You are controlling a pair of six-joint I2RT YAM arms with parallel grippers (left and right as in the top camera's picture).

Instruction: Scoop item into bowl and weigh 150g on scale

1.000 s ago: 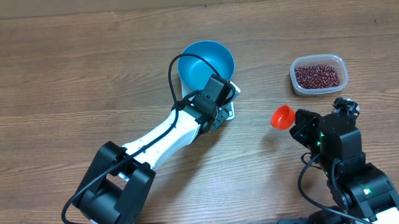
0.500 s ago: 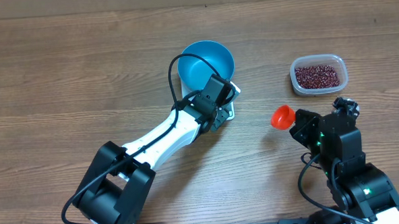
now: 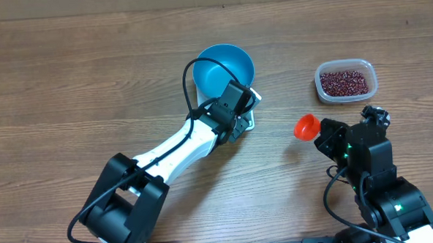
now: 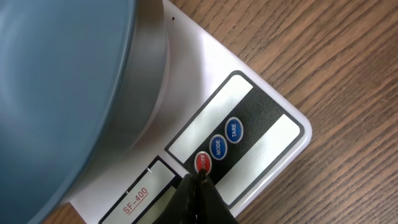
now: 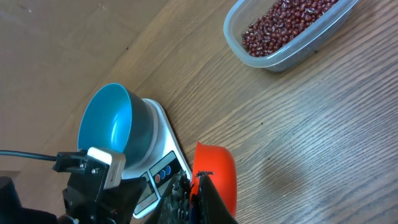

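Blue round bowl [image 3: 225,66], flat white scale [image 4: 202,65], plastic scoop [image 3: 305,126]

1. The table [image 3: 68,84] is brown wood with a streaky grain and a dull, low sheen.
2. The bowl [image 3: 225,66] is smooth blue plastic, softly glossy inside.
3. The scale [image 4: 199,62] is smooth white plastic with a matt black label panel.
4. The tub [image 3: 319,91] is thin, clear plastic.
5. The beans [image 3: 344,81] look hard and slightly shiny.
6. The scoop [image 3: 305,126] is glossy orange-red plastic.
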